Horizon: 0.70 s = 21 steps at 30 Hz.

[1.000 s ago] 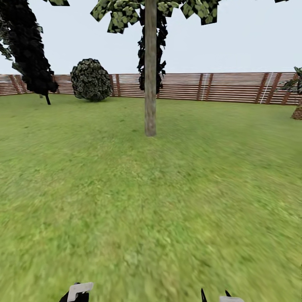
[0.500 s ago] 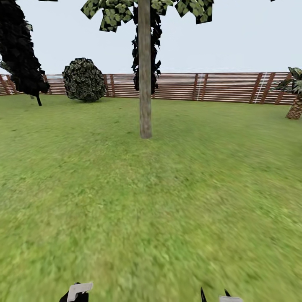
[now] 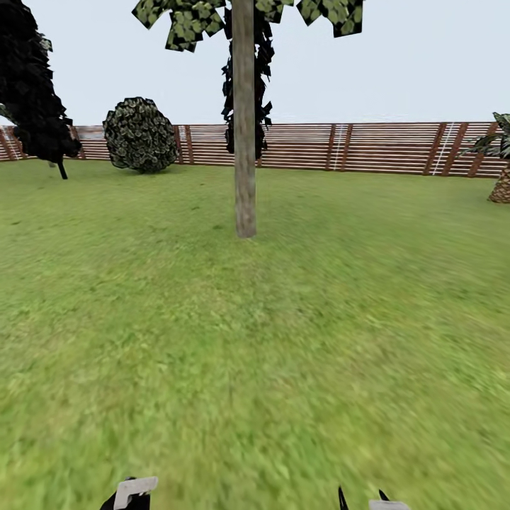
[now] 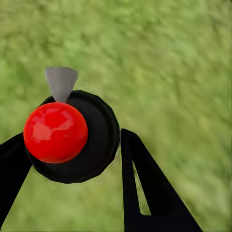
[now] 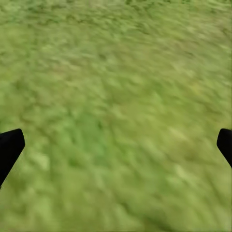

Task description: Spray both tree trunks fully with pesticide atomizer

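In the left wrist view the pesticide atomizer (image 4: 94, 133), a black round body with a red ball and a grey nozzle, sits between the black fingers of my left gripper (image 4: 72, 147), which is shut on it. My right gripper (image 5: 116, 145) is open over bare grass, its fingertips far apart. In the head view one tree stands ahead on the garden lawn, its straight grey-brown tree trunk (image 3: 244, 142) rising to a leafy crown. Small parts of the left gripper (image 3: 131, 494) and right gripper (image 3: 363, 501) show at the lower edge, well short of the trunk.
A reddish slat fence (image 3: 382, 147) closes the far side. A round bush (image 3: 140, 134) and a black cone tree (image 3: 35, 85) stand at the back left, another dark narrow tree (image 3: 263, 85) behind the trunk, a palm (image 3: 501, 177) at the far right. Grass (image 3: 283, 340) lies between me and the trunk.
The whole head view has shifted: trunk, bush and dark tree slid left and the palm came in at the right, so the camera moved. The grippers hold the same places.
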### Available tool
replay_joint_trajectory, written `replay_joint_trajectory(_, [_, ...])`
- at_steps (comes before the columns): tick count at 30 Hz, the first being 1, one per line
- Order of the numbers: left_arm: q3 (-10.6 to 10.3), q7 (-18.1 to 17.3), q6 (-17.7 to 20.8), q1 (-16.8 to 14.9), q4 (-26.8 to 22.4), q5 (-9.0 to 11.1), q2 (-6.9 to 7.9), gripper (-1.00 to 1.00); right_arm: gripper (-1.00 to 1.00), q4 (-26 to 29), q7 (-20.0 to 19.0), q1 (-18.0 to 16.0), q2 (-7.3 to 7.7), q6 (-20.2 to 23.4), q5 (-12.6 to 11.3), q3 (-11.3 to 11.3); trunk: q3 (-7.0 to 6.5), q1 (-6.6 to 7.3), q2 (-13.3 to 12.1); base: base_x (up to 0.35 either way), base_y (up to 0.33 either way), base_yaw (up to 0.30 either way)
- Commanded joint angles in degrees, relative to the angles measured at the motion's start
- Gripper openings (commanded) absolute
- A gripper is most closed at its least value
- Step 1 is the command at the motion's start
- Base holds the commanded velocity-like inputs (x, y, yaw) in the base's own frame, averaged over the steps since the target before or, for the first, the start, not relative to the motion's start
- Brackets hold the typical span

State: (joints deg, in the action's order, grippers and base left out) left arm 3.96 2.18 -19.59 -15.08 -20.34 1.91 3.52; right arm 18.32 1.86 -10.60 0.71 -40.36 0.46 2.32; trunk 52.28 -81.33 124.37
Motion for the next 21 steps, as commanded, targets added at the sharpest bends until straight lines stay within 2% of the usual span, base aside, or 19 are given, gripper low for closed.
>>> replay_joint_trajectory(1, [0.0, 0.0, -0.2, 0.0, 0.0, 0.2, 0.00, -1.00, 1.00, 0.0, 0.1, 0.0, -0.01, -0.2, 0.1, 0.1, 0.05, -0.02, 0.0, 0.338, 0.000, 0.000])
replay_joint_trajectory(21, [0.0, 0.0, -0.2, 0.0, 0.0, 0.2, 0.00, -1.00, 1.00, -0.1, 0.1, 0.0, -0.01, -0.2, 0.1, 0.1, 0.05, -0.02, 0.0, 0.338, 0.000, 0.000])
